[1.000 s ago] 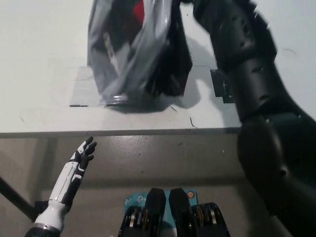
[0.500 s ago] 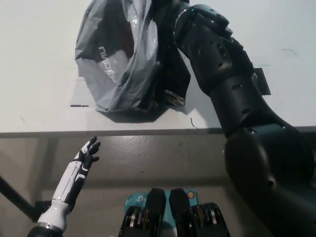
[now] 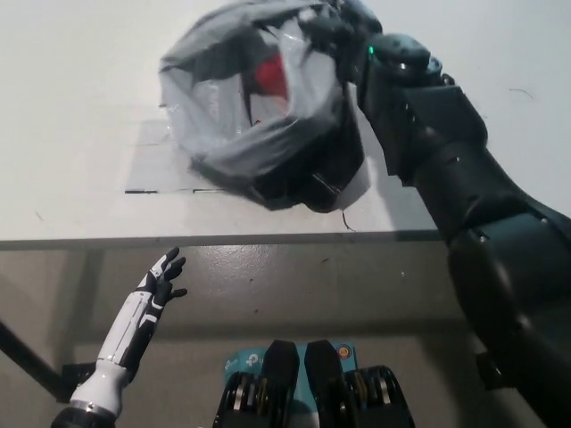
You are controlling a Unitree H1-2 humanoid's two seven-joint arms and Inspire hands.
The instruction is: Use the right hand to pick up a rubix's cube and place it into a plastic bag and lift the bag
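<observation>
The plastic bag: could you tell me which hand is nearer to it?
Right. The black right hand grips the plastic bag at its top edge; the white left hand rests open below the table edge.

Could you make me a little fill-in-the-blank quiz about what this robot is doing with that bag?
1. The black right hand grips the rim of a grey plastic ____.
2. Through the bag's opening, the cube inside shows a ____ face.
3. The white left hand rests below the edge of the ____, fingers apart.
4. The surface of the table is ____ in colour.

Missing words: bag; red; table; white
</observation>
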